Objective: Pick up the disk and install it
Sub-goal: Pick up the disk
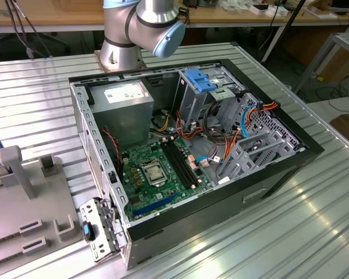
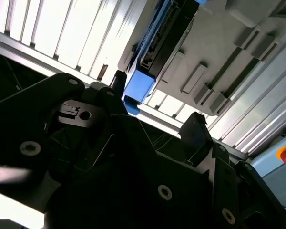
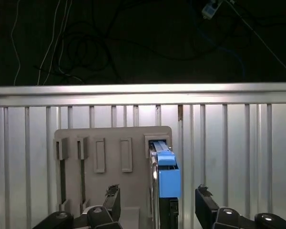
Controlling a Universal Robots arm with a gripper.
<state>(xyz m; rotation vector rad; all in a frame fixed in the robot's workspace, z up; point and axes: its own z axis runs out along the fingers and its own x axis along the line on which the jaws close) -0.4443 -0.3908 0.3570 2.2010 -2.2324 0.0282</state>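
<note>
Fingers [image 3: 112, 199] of the gripper [image 3: 157, 192]: black, blocky, spread wide, one on each side of the disk [image 3: 168, 179], neither touching it. Disk stands on edge in the end slot of a matte grey slotted holder [image 3: 112, 138], blue plastic frame uppermost, on the ribbed aluminium table [image 3: 238, 143].

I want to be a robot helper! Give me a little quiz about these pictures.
1. True or false: the gripper has already lifted the disk out of the grey holder.
2. What colour is the circuit board inside the open computer case?
3. In the first wrist view the disk stands: A) flat on the table, B) upright in a holder slot, C) inside the case.
Key: 1 false, the open gripper straddles it; 2 green; 3 B.
</note>
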